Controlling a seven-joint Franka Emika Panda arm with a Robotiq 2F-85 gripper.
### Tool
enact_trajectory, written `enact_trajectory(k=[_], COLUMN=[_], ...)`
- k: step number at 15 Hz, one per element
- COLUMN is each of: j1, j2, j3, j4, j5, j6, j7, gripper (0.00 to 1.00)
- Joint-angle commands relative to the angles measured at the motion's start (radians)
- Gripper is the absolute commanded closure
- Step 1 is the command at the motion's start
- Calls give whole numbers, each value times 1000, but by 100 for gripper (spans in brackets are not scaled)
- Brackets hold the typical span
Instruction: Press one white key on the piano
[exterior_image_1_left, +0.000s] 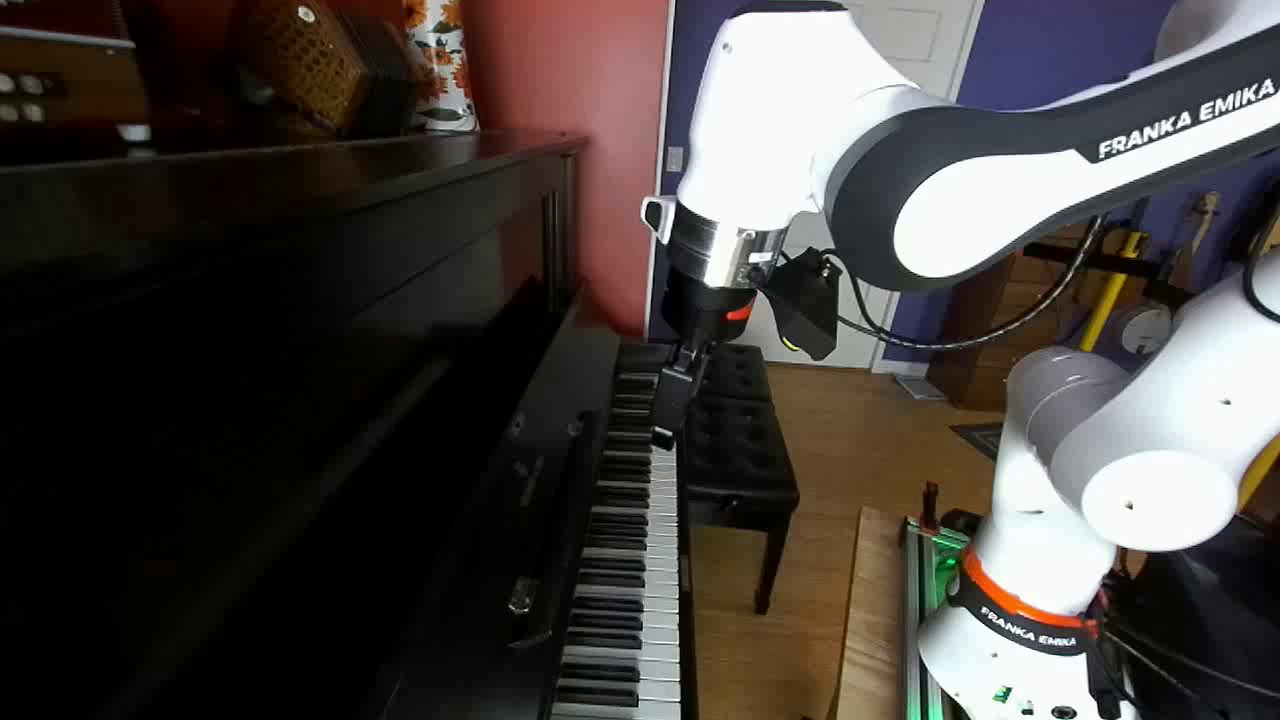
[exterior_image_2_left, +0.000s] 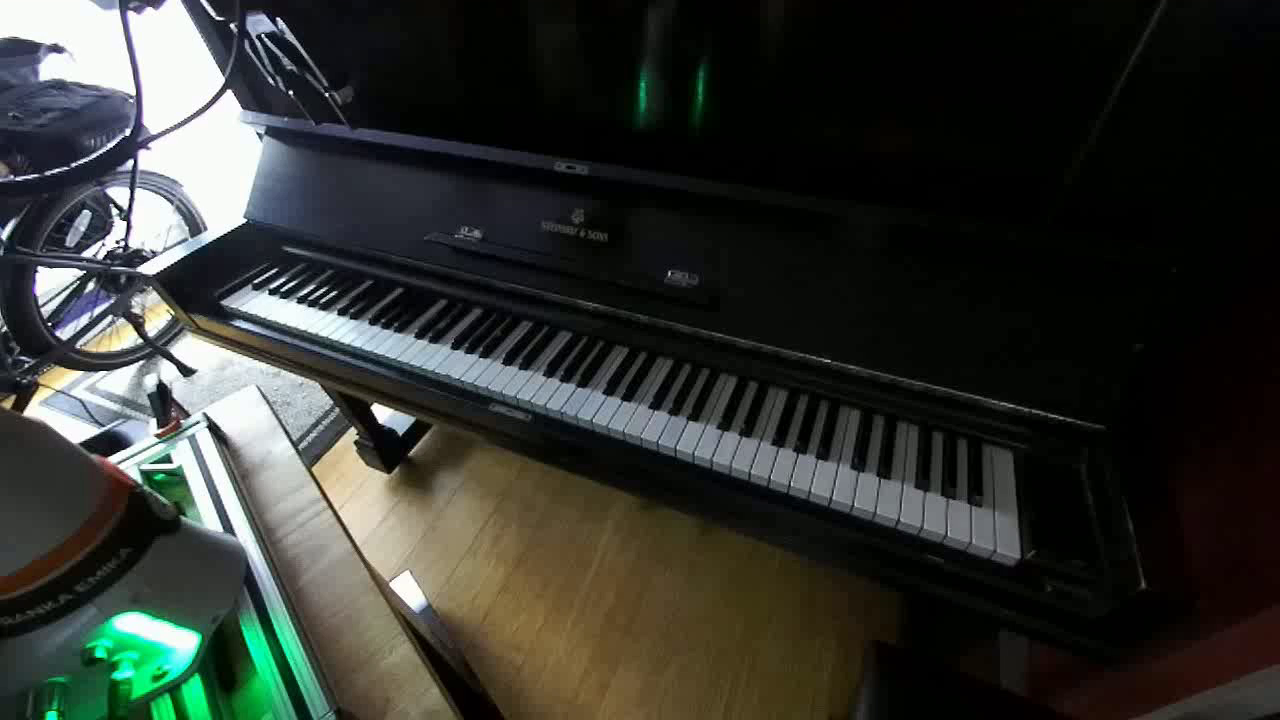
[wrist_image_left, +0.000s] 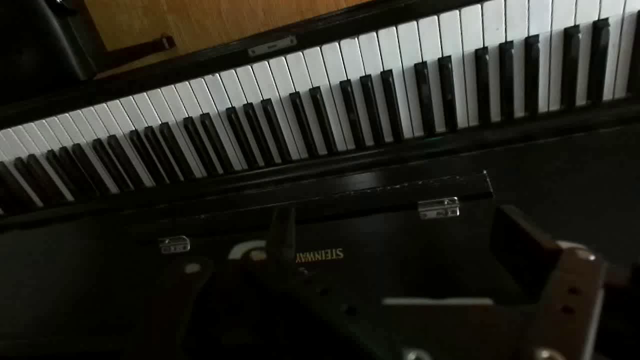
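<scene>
The large glossy black upright piano (exterior_image_2_left: 900, 320) showed in both exterior views, its long row of narrow white and black keys (exterior_image_2_left: 620, 410) uncovered; in an exterior view it filled the left side and ran back toward a painted red wall (exterior_image_1_left: 570, 150). On its top sat a brown box-like object (exterior_image_1_left: 310, 70) with a lattice-patterned end, and beside that a white cylinder printed with orange flowers (exterior_image_1_left: 438, 90). A small black padded bench (exterior_image_1_left: 740, 450) with a tufted seat stood just beside the far stretch of keys, crowding the front there. A bicycle with black tyres (exterior_image_2_left: 100, 262) stood past one end of the piano, and brown plank floor (exterior_image_2_left: 560, 560) lay between the keys and a flat wooden board (exterior_image_2_left: 320, 560).

The black two-fingered Robotiq gripper (wrist_image_left: 394, 210) hung tilted downward from the white jointed arm (exterior_image_1_left: 980, 210), overlapping the far keys in an exterior view. Its fingers (wrist_image_left: 530, 232) were spread wide, with only the black fallboard (wrist_image_left: 380, 235) (its gold STEINWAY lettering upside down in the wrist view) showing through the gap. Whether a fingertip touched a key could not be told.
</scene>
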Motion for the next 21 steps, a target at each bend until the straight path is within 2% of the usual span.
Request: enact_trajectory(k=[1, 9, 12, 18, 19, 21], j1=[17, 18, 74, 136, 138, 134], j2=[4, 13, 67, 202, 266, 326], j3=[-15, -18, -102, -224, -239, -264], j4=[2, -3, -69, -215, -177, -196], j5=[-11, -25, 32, 43, 37, 30], j6=[-3, -3, 65, 261, 264, 292], j7=[9, -18, -199, -542, -597, -693], gripper=[0, 0, 0, 0, 0, 0])
